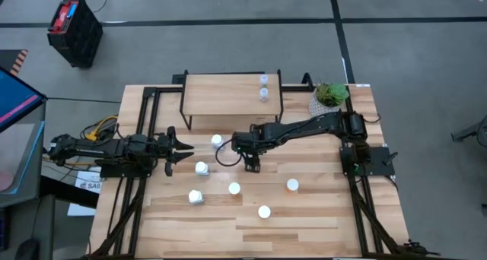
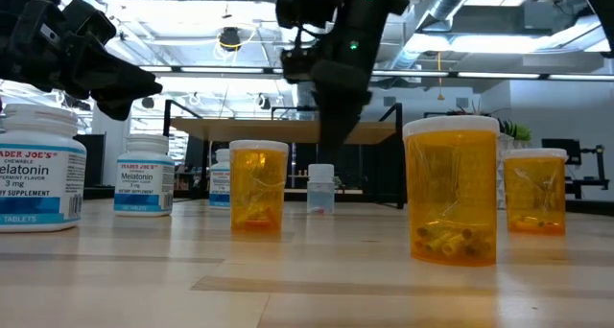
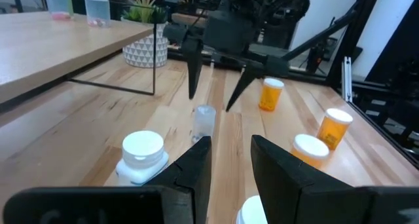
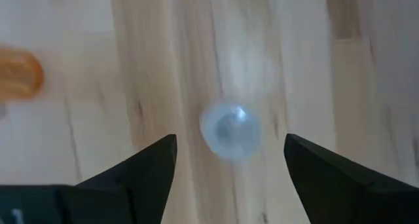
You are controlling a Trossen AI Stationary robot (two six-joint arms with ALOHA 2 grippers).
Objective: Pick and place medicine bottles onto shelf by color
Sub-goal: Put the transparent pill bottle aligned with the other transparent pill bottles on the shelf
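Two small clear pale-blue medicine bottles (image 1: pixel 264 87) stand on the light wooden rectangular top of the low black-legged shelf (image 1: pixel 221 94), near its end toward the potted green plant (image 1: pixel 330 95). In front of the shelf, on the pale planked wooden tabletop (image 1: pixel 319 214), the right gripper (image 1: pixel 252 166) hangs with its dark fingers spread wide over a third clear bottle (image 4: pixel 228 129), not touching it. Three white bottles with blue marks (image 2: pixel 38 170) sit out from the shelf's other end, and three orange bottles with white caps (image 2: pixel 451 189) are scattered farther forward. The left gripper (image 1: pixel 181 152) waits beside the white bottles, its fingers partly apart and holding nothing. Beyond the table lie grey floor, a black crate (image 1: pixel 74 32) and a lit ceiling of ducts.
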